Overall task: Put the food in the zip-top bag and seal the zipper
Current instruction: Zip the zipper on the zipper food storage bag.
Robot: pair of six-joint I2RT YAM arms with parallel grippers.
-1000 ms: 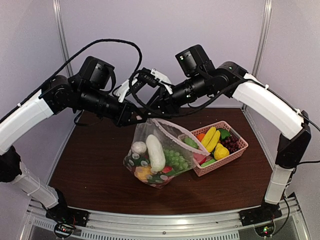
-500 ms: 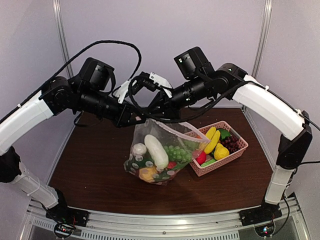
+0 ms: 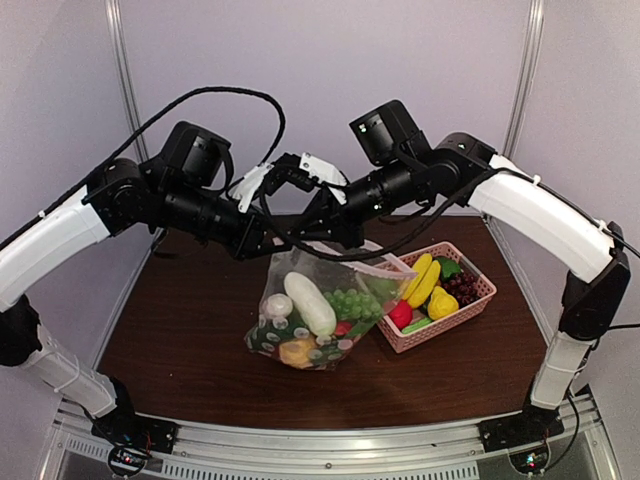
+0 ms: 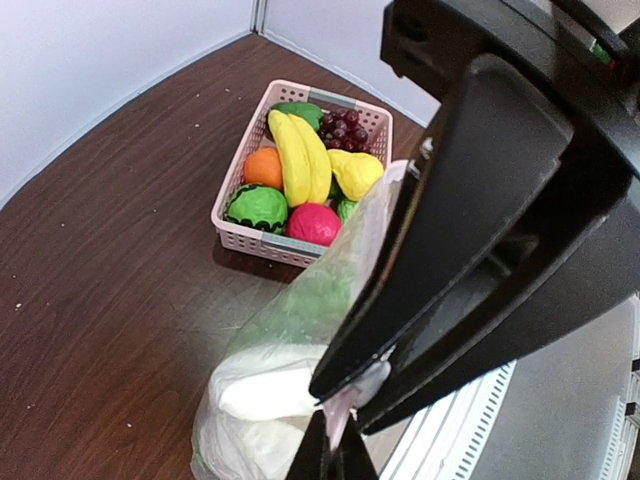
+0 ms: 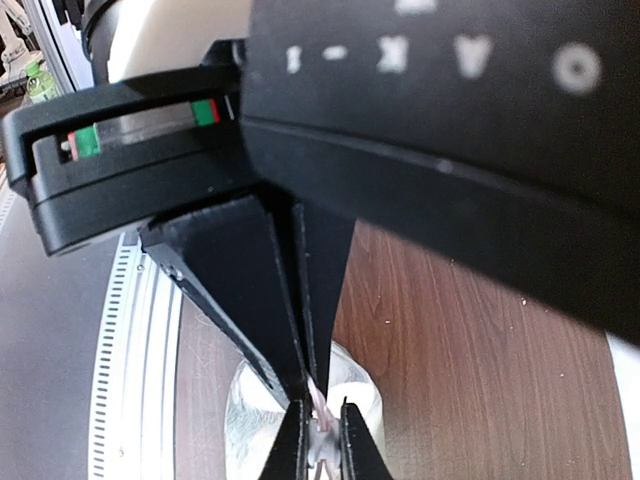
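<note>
Both end effectors [image 4: 330,448] [image 5: 321,436] now on zipper [image 3: 378,268]

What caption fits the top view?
Left gripper and right gripper pinch the mouth of the food-filled zip-top bag beside the pink basket.

Robot test booth, probably a lab: plain pale walls [image 3: 300,60], metal corner posts [image 3: 120,60], brown table [image 3: 180,330] on aluminium rail [image 3: 330,455].
</note>
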